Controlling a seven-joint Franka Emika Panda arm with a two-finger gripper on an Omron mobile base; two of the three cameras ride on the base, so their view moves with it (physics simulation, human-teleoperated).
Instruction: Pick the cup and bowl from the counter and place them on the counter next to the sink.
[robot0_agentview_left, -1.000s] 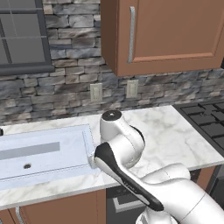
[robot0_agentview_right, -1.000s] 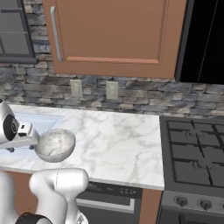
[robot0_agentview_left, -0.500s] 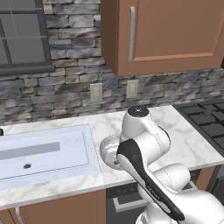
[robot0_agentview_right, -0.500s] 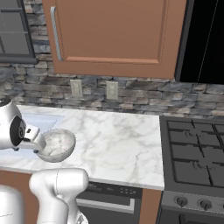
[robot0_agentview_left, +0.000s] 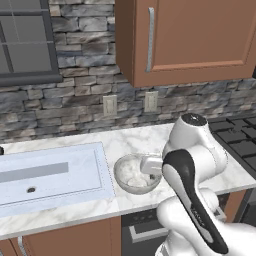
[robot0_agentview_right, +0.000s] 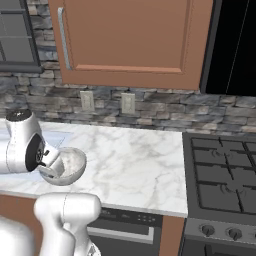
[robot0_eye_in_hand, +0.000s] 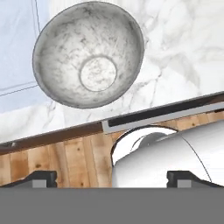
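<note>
Resting just right of the sink (robot0_agentview_left: 50, 175) on the tabletop (robot0_agentview_right: 140, 165), bowl (robot0_eye_in_hand: 89, 54) looks placed; pincer (robot0_eye_in_hand: 111, 177) apart, should lift straight clear.

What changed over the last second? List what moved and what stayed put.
The white robot arm swung to its right, away from the pale rectangular sink, uncovering the wide mottled silver-grey bowl in the left base view. The bowl stayed on the white marble counter beside the sink, and nothing sits between the open fingers.
</note>
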